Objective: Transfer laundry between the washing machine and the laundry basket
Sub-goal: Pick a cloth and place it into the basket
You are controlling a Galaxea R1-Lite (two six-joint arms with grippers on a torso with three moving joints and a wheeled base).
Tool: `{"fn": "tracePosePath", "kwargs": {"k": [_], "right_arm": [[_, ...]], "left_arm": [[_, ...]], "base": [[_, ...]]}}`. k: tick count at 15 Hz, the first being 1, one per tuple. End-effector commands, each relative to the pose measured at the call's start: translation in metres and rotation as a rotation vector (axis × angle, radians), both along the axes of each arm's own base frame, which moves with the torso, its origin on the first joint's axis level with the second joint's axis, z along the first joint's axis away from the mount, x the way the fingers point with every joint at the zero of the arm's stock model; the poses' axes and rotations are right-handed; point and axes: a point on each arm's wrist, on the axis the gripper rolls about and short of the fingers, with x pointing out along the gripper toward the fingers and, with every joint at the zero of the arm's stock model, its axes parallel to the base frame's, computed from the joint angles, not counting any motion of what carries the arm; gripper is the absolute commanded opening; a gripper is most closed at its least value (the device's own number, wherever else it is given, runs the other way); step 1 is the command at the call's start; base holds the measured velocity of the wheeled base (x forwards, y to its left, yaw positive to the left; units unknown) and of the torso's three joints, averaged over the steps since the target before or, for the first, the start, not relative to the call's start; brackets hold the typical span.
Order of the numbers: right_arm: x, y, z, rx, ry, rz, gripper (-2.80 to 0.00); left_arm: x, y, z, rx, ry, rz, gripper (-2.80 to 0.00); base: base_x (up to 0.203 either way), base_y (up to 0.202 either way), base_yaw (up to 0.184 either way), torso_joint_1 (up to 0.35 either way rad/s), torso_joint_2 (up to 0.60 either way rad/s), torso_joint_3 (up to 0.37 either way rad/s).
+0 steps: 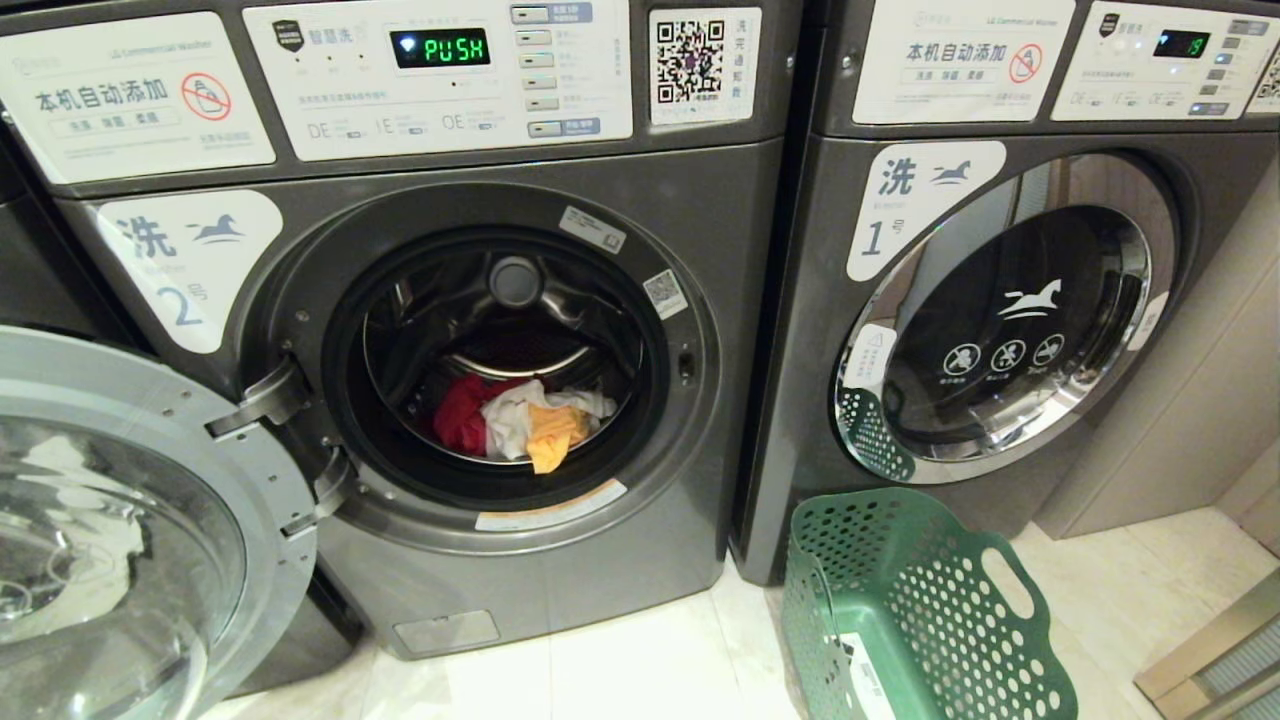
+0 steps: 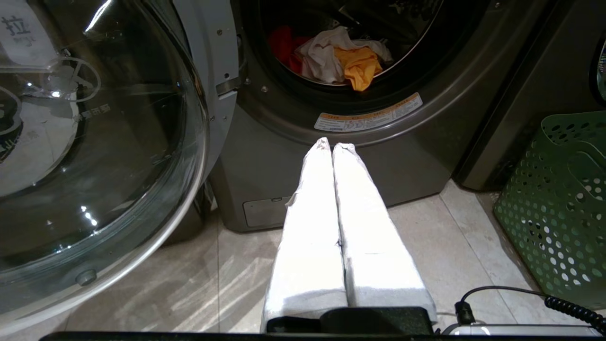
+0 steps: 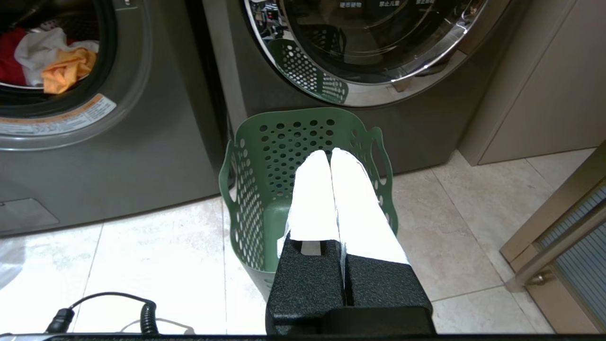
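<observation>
Inside the drum of the washing machine (image 1: 420,400) marked 2, the laundry (image 1: 520,420) is lying in 1 loose heap at the bottom: red piece at the robot's left, white piece in the middle, yellow-orange piece draping toward the front lip. Nothing is sitting in the laundry basket (image 1: 930,620) yet, so the transfer is likely going from drum to basket and has not begun.

The door (image 1: 130,520) is standing swung fully open to the robot's left, clearing the round opening for a reach. The basket is standing upright on the floor (image 1: 650,670) just to the right of machine 2, in front of the closed neighbouring machine (image 1: 1000,330) marked 1, probably placed there so each drop is a short swing.

Neither arm is showing in the head view. The left end effector (image 2: 330,144) is hanging low in front of machine 2, below the opening, fingers pressed together, gripping nothing. The right end effector (image 3: 330,152) is pointing at the basket, fingers also closed and empty. Both would need to be opening before any grab; the overhanging yellow-orange piece looks easiest to take first.
</observation>
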Motion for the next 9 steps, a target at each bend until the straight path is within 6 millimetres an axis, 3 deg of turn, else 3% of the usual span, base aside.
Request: {"fn": "tracePosePath", "kwargs": {"k": [1, 9], "right_arm": [[0.0, 0.0, 0.0, 0.0, 0.0, 0.0, -2.8], [0.0, 0.0, 0.0, 0.0, -0.001, 0.0, -2.8]], "left_arm": [[0.0, 0.0, -0.0002, 0.0, 0.0, 0.001, -2.8], [-0.0001, 0.0, 0.0002, 0.0, -0.002, 0.001, -2.8]], "base": [[0.0, 0.0, 0.0, 0.0, 0.0, 0.0], [0.0, 0.0, 0.0, 0.0, 0.0, 0.0]]}}
